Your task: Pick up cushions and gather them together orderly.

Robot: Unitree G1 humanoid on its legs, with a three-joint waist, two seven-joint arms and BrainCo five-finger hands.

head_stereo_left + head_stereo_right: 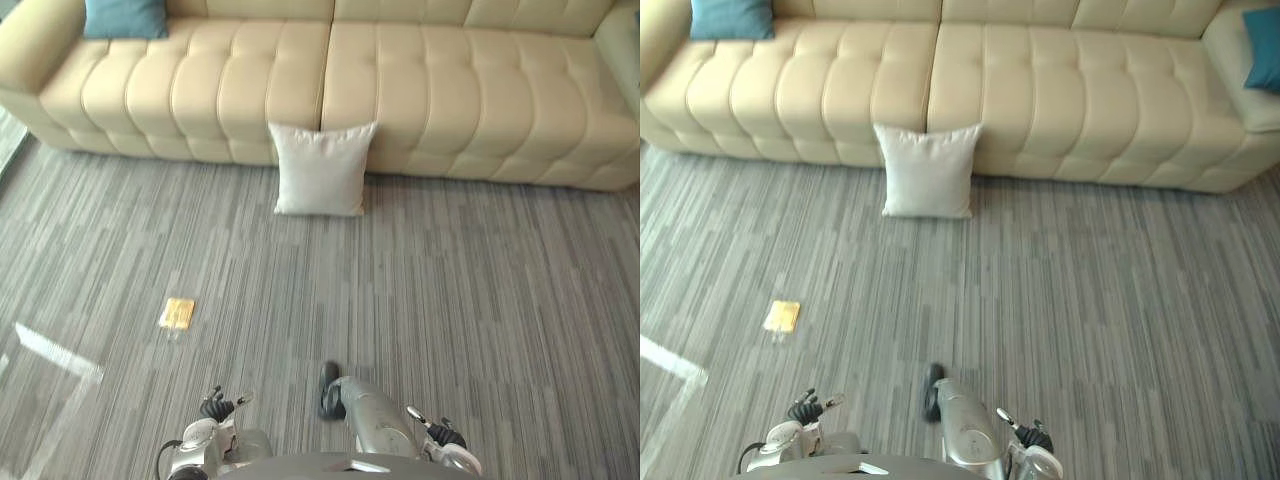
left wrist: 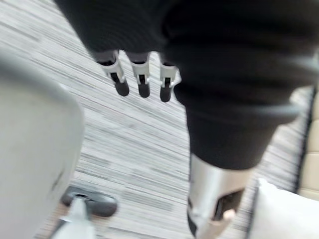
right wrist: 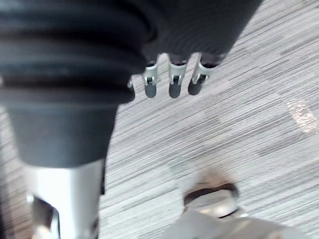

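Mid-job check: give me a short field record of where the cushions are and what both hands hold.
white cushion: on the carpet, upright, leaning against the sofa front
left teal cushion: on the sofa's left end
right teal cushion: on the sofa's right end
left hand: open, empty, over carpet
right hand: open, empty, over carpet
yellow item: flat on the carpet, ahead-left
gathered: not yet

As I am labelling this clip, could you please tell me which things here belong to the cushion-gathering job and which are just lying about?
Belongs to the job:
white cushion, on the carpet leaning against the sofa
teal cushion, on the sofa's left end
second teal cushion, at its right end

Just lying about:
small yellow object, on the carpet
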